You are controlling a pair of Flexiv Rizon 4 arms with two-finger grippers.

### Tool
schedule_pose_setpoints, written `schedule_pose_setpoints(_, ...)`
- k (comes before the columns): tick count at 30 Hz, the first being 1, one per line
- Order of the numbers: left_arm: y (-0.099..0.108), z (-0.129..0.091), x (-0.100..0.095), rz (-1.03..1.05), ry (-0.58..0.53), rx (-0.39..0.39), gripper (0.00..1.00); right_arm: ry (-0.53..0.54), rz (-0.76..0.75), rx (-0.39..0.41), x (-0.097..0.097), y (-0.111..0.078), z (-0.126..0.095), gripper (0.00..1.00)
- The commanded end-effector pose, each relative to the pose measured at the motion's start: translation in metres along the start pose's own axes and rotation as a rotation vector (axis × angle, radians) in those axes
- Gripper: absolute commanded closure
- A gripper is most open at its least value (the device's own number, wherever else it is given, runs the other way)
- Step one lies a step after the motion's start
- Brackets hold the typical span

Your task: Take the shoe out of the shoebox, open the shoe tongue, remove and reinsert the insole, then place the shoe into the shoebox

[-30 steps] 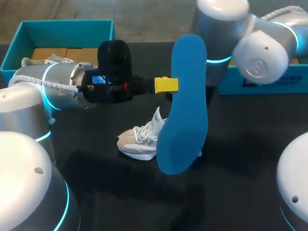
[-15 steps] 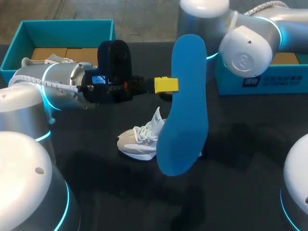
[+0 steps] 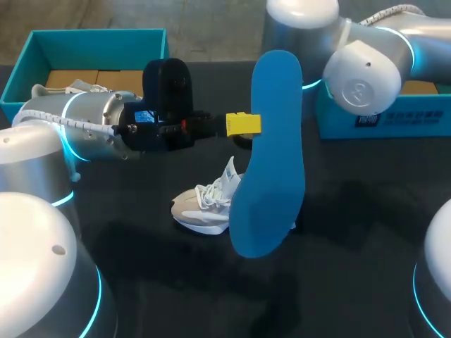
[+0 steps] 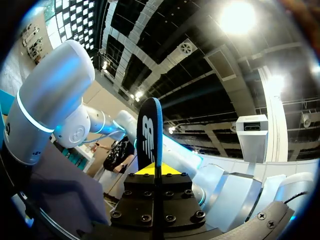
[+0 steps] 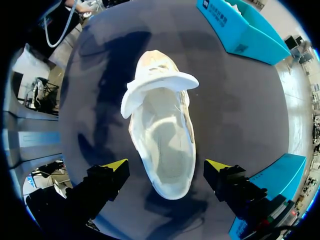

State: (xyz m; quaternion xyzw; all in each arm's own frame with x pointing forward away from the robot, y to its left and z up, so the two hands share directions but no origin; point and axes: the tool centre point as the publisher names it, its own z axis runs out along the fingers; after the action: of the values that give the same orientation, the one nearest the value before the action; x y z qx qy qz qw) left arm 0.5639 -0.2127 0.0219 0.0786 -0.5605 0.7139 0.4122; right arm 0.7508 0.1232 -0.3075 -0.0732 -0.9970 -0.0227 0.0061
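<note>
Blue foam insole (image 3: 271, 155) stands upright in the air, pinched at its edge by the left gripper (image 3: 243, 124). White lace-up shoe (image 5: 162, 135) lies on the black table (image 3: 366, 211) (tongue folded open), the right gripper (image 5: 166, 166) above its heel, fingers spread, touching nothing.

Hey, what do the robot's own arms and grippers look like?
Both arms are rounded silver-grey tubes with glowing cyan rings at the joints: the left arm, the right arm. A white ribbed cable runs along each. The left gripper and right gripper have black bodies and bright yellow fingertips.
</note>
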Motion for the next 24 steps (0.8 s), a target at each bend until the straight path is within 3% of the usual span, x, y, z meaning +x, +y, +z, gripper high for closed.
schedule_pose_setpoints(1, 0.001, 0.000, 0.000, 0.001, 0.001, 0.002, 1.00, -0.003, 0.002, 0.002, 0.001, 0.000, 0.000, 0.00)
schedule_pose_setpoints(8, 0.001, 0.000, 0.000, 0.001, 0.001, 0.002, 1.00, -0.031, -0.018, 0.014, -0.012, 0.020, 0.006, 0.00)
schedule_pose_setpoints(18, 0.001, 0.000, 0.000, 0.001, 0.001, 0.002, 1.00, -0.033, -0.038, -0.060, -0.036, 0.027, 0.051, 0.00)
schedule_pose_setpoints(24, 0.001, 0.000, 0.000, 0.001, 0.001, 0.002, 1.00, -0.016, -0.046, -0.036, -0.049, 0.027, 0.074, 0.00)
